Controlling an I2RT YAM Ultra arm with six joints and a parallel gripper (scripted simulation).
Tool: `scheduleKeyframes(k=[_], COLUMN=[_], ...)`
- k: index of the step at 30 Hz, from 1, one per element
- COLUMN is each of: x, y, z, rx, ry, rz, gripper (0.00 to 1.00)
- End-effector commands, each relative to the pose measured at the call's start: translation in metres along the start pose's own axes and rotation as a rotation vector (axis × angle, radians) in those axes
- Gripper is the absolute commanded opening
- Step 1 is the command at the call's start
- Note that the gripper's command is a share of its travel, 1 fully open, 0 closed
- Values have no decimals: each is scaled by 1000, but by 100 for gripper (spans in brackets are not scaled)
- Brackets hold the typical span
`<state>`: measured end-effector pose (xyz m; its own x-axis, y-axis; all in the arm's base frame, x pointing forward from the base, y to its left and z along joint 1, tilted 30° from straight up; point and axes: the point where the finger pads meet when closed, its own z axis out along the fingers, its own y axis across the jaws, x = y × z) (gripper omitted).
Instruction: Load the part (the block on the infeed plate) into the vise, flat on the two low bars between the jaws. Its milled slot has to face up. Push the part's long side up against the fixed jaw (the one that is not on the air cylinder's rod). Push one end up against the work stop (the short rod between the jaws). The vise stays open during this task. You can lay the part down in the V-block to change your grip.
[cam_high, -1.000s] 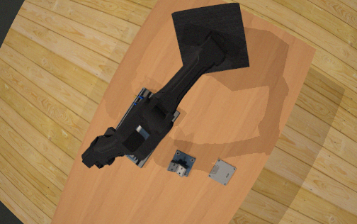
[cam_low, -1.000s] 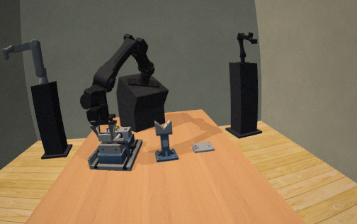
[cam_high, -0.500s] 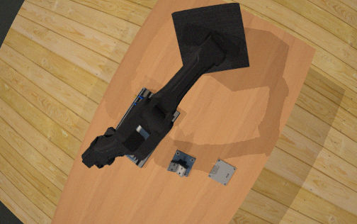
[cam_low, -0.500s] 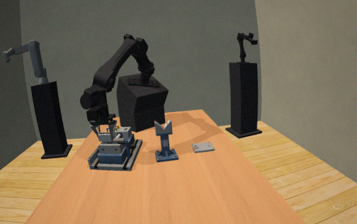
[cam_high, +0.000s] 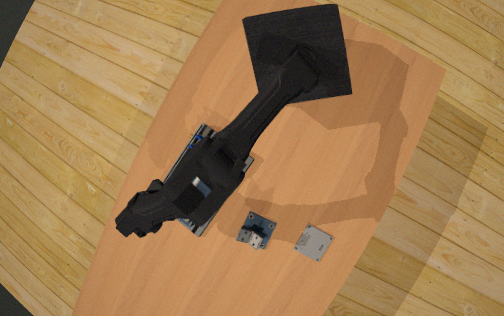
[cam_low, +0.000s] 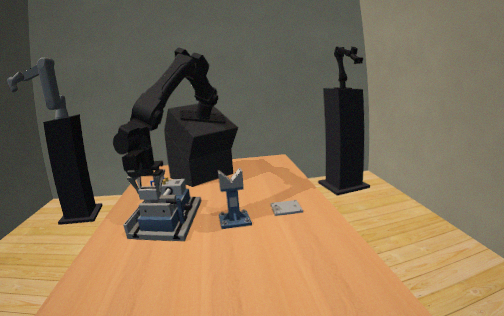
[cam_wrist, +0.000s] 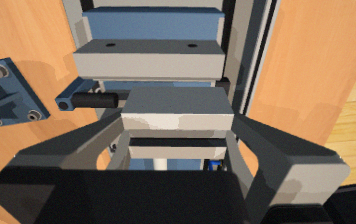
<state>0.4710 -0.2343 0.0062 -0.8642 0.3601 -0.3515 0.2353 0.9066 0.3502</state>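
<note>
The part (cam_low: 148, 194) (cam_wrist: 177, 100) is pinched end to end in the jaws, over the vise (cam_high: 199, 231) (cam_low: 159, 235) (cam_wrist: 152, 25), its long axis running about parallel to the fixed jaw – that's the holed one, away from the cylinder rod. Work stop (cam_wrist: 95, 100) is just off its left end in the wrist view, so I'd lower, then nudge both ways, watching that finger's tight room; V-block (cam_high: 256, 240) (cam_low: 231, 181) is well off to the side – can't tell if the slot's up.

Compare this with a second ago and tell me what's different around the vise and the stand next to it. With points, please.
Nothing visibly changed. The tool (cam_low: 145, 189) (cam_wrist: 177, 112) is at the vise (cam_low: 159, 235) (cam_wrist: 150, 65), shut on the block (cam_low: 148, 194) (cam_wrist: 177, 100), as before. The V-block stand (cam_high: 267, 227) (cam_low: 232, 200) and infeed plate (cam_high: 315, 245) (cam_low: 286, 207) stayed put.
</note>
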Motion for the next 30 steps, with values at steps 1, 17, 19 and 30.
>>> scheduleKeyframes(k=[1, 17, 19, 30], x=[-13, -8, -9, -11], y=[-3, -3, -3, -2], z=[-17, -13, -13, -14], rx=[18, 16, 16, 17], ry=[-48, -38, -39, -49], rz=[-2, 6, 6, 4], gripper=[0, 0, 0, 0])
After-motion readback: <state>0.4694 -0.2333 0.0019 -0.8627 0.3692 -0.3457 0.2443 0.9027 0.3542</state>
